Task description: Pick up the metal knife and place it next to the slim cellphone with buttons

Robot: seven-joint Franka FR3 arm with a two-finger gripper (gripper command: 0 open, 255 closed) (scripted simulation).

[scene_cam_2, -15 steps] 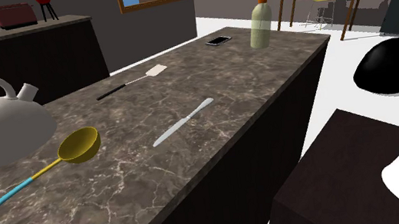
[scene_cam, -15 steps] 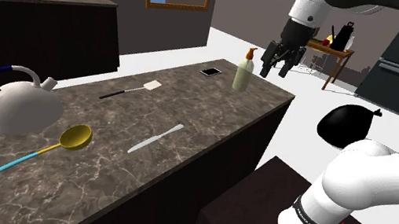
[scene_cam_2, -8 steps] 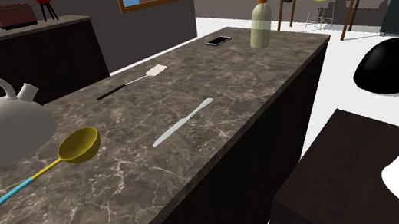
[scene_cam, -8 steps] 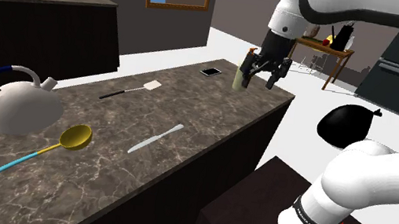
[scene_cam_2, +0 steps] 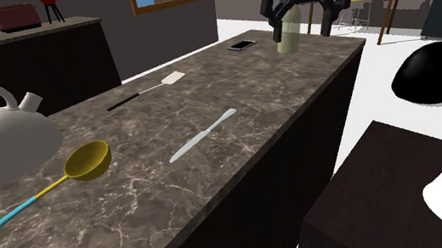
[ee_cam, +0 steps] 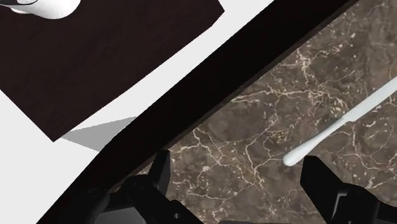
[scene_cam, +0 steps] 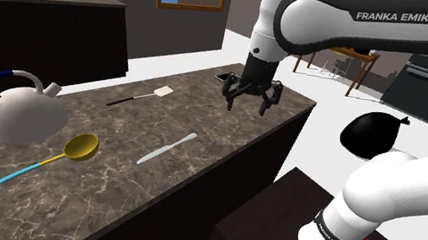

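A slim silvery knife point(scene_cam: 168, 149) lies flat near the middle of the dark marble counter point(scene_cam: 203, 122), its length running along the counter; it is also in the second exterior view point(scene_cam_2: 203, 135). The small flat cellphone point(scene_cam_2: 242, 45) rests near the counter's far end point(scene_cam: 224, 76). My black gripper point(scene_cam: 248, 104) hangs open above the counter's far part, between phone and knife, well off the surface point(scene_cam_2: 301, 11). In the wrist view the fingers point(ee_cam: 159, 173) stand wide apart with nothing between them, and the knife point(ee_cam: 347, 121) lies ahead, off to one side.
A pale bottle point(scene_cam_2: 287, 39) stands just behind the gripper near the far corner. A black-handled spatula point(scene_cam: 140, 97), a yellow ladle point(scene_cam: 79, 147) and a white kettle point(scene_cam: 24, 113) occupy the counter's other half. The counter's edge point(ee_cam: 210, 95) runs close under the gripper, with the dark stand point(ee_cam: 95, 57) below.
The arm has swung from beyond the counter's far end to the shoulder view's left and lower, coming over the counter and in front of the bottle. The fingers stayed open; the knife has not moved.
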